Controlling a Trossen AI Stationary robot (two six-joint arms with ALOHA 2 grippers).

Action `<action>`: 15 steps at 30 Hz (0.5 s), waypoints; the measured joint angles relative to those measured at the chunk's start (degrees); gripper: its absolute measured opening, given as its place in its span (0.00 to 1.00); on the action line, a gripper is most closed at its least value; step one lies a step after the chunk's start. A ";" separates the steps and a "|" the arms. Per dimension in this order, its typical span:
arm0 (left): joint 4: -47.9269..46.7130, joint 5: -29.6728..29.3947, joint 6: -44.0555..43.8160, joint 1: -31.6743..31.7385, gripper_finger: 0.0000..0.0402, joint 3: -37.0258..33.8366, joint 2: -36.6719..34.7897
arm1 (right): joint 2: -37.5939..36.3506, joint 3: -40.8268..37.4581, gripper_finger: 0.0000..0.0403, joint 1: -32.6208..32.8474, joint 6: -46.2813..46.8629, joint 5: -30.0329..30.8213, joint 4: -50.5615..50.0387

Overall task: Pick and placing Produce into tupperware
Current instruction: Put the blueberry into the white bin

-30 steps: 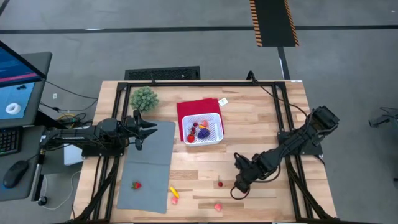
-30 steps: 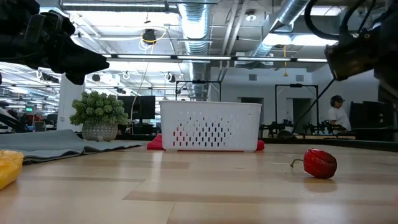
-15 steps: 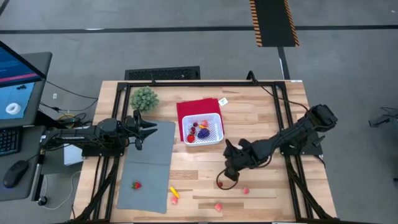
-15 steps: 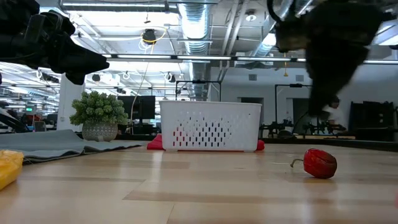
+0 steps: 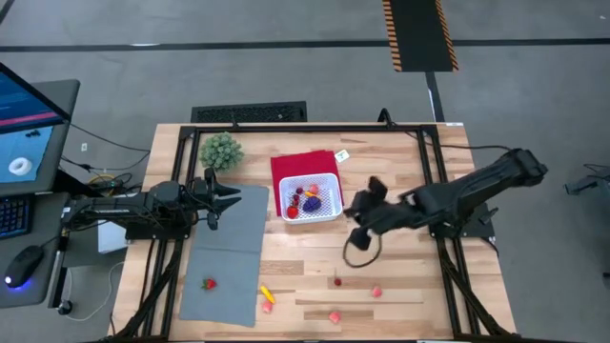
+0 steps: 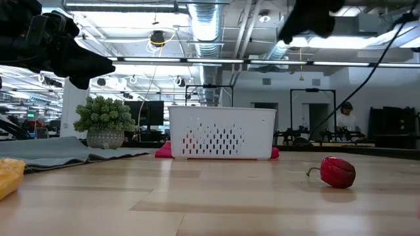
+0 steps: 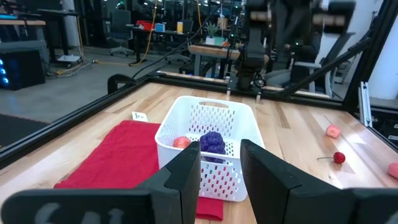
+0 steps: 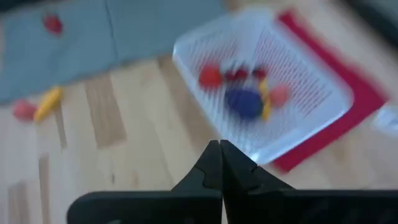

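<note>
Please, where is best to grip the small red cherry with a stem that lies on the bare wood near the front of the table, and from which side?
Grip the cherry on its round red body, not the thin stem, coming straight down from above. It lies alone on the wood, so a hand's fingers can likely close on both sides. In the low view the stem sticks out sideways; fingers set across that line should miss it.

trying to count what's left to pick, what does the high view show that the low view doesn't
Only the high view shows the grey mat with a red piece on it, three pink pieces on the wood, the produce inside the white basket, and the right gripper shut beside it. Only the low view shows the room behind and the basket's perforated side. Both show the basket, red cloth, green plant, a yellow piece and a stemmed red piece.
</note>
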 joint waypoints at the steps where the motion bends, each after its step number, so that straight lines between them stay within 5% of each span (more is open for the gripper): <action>1: 0.00 0.02 0.00 0.00 0.26 0.00 0.00 | -1.73 0.00 0.05 0.10 -1.45 1.23 0.85; 15: 0.00 0.00 0.00 -0.02 0.26 0.00 0.00 | -19.15 -0.55 0.05 1.95 -12.55 7.68 1.90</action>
